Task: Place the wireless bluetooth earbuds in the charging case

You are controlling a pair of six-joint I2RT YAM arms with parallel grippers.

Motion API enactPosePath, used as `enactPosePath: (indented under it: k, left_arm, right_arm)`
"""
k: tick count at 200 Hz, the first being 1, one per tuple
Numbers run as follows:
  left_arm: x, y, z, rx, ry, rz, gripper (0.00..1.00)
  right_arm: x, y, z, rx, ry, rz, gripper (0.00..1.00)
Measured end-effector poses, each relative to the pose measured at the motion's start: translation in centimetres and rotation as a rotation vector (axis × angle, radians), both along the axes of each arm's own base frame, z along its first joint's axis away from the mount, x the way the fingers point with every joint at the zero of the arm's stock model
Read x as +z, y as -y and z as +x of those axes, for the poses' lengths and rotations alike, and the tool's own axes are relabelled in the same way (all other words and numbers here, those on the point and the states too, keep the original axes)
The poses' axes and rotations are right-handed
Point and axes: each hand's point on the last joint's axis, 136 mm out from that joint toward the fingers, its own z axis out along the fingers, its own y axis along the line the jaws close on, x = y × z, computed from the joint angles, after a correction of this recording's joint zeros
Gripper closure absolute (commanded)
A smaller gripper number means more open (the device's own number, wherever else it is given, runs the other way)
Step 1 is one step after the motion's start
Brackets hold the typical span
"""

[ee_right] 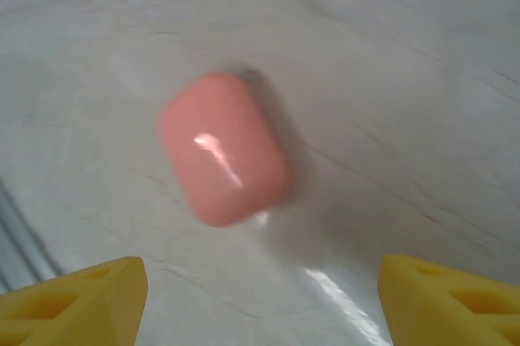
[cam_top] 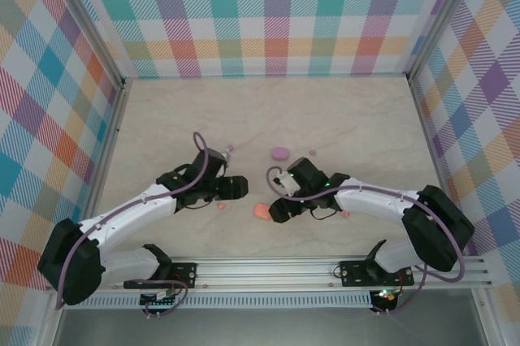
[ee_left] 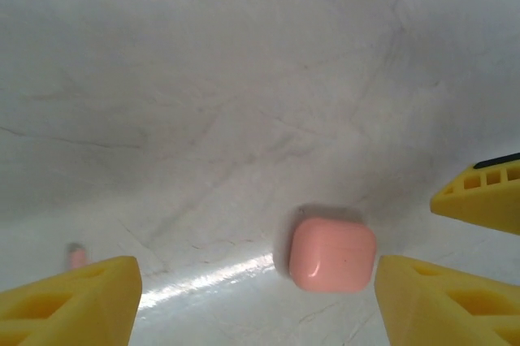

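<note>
Earbuds lie loose on the counter, salmon pair near, flanking the orange case, lilac pair far, flanking the purple case. Left jaws and right jaws stand spread, pinching nothing, either side of the orange case.

Open worktop runs free to the checked walls that close it in on three sides. Nearer the arms, the left hand and right hand, fingers spread, crowd the orange case from either side, with scant room between. A purple case and scattered earbuds dot the middle ground.
</note>
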Motion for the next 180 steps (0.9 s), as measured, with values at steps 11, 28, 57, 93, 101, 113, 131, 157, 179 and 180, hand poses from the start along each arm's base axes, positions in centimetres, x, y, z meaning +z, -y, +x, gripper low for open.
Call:
enactPosePath:
  k: [11, 28, 57, 93, 101, 113, 131, 157, 179, 180]
  left_arm:
    - [-0.2, 0.0, -0.2, 0.017, -0.010, 0.011, 0.22]
    - [-0.2, -0.6, 0.0, 0.060, -0.007, 0.021, 0.19]
    - [0.2, -2.2, -0.5, 0.114, 0.020, 0.032, 0.16]
    - [0.1, -3.3, -0.4, 0.138, 0.012, 0.040, 0.15]
    - [-0.1, -3.4, -0.3, 0.140, 0.002, 0.041, 0.15]
    - [-0.6, -3.6, -0.2, 0.141, -0.018, 0.044, 0.16]
    - [-1.4, -3.8, -0.1, 0.145, -0.056, 0.044, 0.16]
    - [-1.7, -4.0, 0.1, 0.153, -0.083, 0.029, 0.16]
    - [-1.2, -3.8, 0.3, 0.153, -0.085, 0.010, 0.16]
    - [-1.2, -3.8, 0.3, 0.153, -0.085, 0.009, 0.16]
  right_arm:
    - [1.0, -1.1, -0.1, 0.053, 0.023, 0.014, 0.25]
    - [2.1, -1.8, 0.1, 0.108, 0.063, 0.015, 0.26]
    - [2.1, -2.1, -0.1, 0.182, 0.100, -0.026, 0.28]
    - [0.2, -1.9, -0.8, 0.293, 0.162, -0.126, 0.23]
    - [-0.5, -1.9, -0.9, 0.326, 0.180, -0.160, 0.23]
    - [-1.3, -1.7, -0.6, 0.363, 0.205, -0.205, 0.23]
    - [-2.4, -1.5, -0.4, 0.421, 0.228, -0.256, 0.23]
    - [-3.1, -1.6, -0.2, 0.460, 0.230, -0.280, 0.23]
    - [-3.1, -2.3, 0.0, 0.476, 0.230, -0.269, 0.24]
    - [-3.1, -2.3, 0.0, 0.477, 0.229, -0.268, 0.24]
